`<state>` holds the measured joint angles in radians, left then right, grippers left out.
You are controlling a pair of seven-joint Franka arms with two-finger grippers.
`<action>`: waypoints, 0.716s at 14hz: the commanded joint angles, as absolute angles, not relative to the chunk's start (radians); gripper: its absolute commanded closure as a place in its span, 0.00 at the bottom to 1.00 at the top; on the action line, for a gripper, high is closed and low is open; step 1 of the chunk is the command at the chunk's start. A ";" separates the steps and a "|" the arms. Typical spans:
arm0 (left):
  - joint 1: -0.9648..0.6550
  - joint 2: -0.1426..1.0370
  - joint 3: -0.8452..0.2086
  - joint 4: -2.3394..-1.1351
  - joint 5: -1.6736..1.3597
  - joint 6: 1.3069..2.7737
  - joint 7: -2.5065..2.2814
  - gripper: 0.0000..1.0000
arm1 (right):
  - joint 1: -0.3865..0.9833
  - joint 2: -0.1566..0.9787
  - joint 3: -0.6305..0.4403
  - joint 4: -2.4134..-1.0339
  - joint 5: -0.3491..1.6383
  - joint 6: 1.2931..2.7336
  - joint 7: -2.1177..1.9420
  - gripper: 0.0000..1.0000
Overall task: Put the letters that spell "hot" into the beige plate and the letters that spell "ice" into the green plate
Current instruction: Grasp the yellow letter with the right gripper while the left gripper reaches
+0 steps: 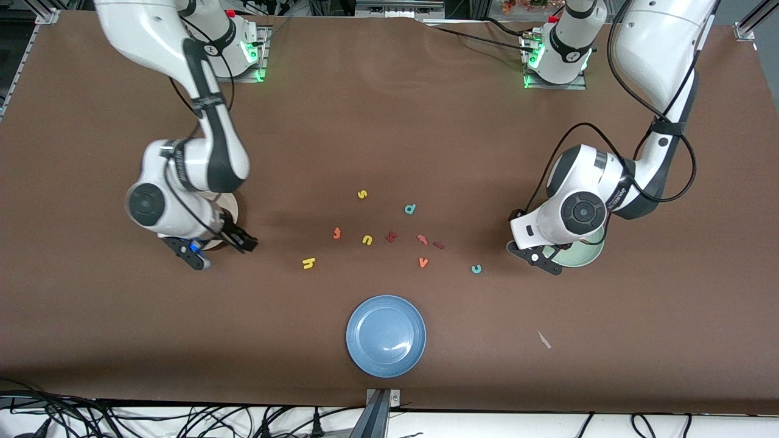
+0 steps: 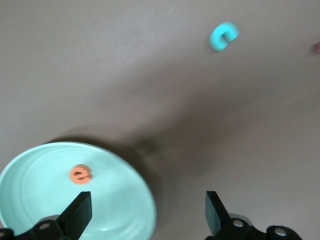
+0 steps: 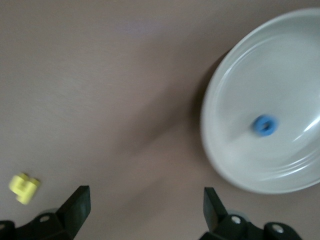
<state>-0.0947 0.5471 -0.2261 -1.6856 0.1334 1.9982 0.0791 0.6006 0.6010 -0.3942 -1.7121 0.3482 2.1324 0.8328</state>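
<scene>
At the left arm's end of the table, the green plate [image 2: 125,210] holds the orange "e" [image 2: 80,174]. Left gripper [image 2: 149,212] hangs over that plate's rim, fingers wide apart, empty. Teal "c" [image 1: 476,269] lies on the table near the plate, toward the middle. Dark red "i" [image 1: 438,246] lies just beside a redder "t"-like letter [image 1: 422,238].

Beige plate [image 3: 235,125] sits at the right arm's end with the blue "o" [image 3: 264,125] in it. Right gripper [image 3: 146,210] is over the table just beside this plate, fingers wide, empty. Yellow "h" [image 1: 309,263] lies on the table near it; orange "t" [image 1: 336,233] is farther from the camera than the "h".

Blue plate [image 1: 386,336] sits nearest the camera.
</scene>
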 commanded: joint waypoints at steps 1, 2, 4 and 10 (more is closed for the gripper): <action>-0.101 0.552 -0.238 -1.623 0.048 1.951 -0.027 0.02 | 0.617 0.742 -0.384 -1.547 0.419 2.134 1.044 0.00; -0.112 0.557 -0.238 -1.623 0.038 1.951 -0.063 0.02 | 0.618 0.752 -0.364 -1.531 0.434 2.158 1.083 0.00; -0.124 0.567 -0.238 -1.606 0.037 1.953 -0.074 0.02 | 0.617 0.753 -0.338 -1.531 0.437 2.244 1.162 0.00; -0.227 0.711 -0.229 -1.398 0.046 1.962 -0.075 0.06 | 0.623 0.793 -0.256 -1.529 0.434 2.379 1.299 0.00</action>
<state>-0.2052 0.6261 -0.2410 -1.5200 0.0607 1.9762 -0.0712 0.6268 0.7591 -0.2836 -1.5571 0.4184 2.3404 1.2541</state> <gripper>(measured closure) 0.053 0.000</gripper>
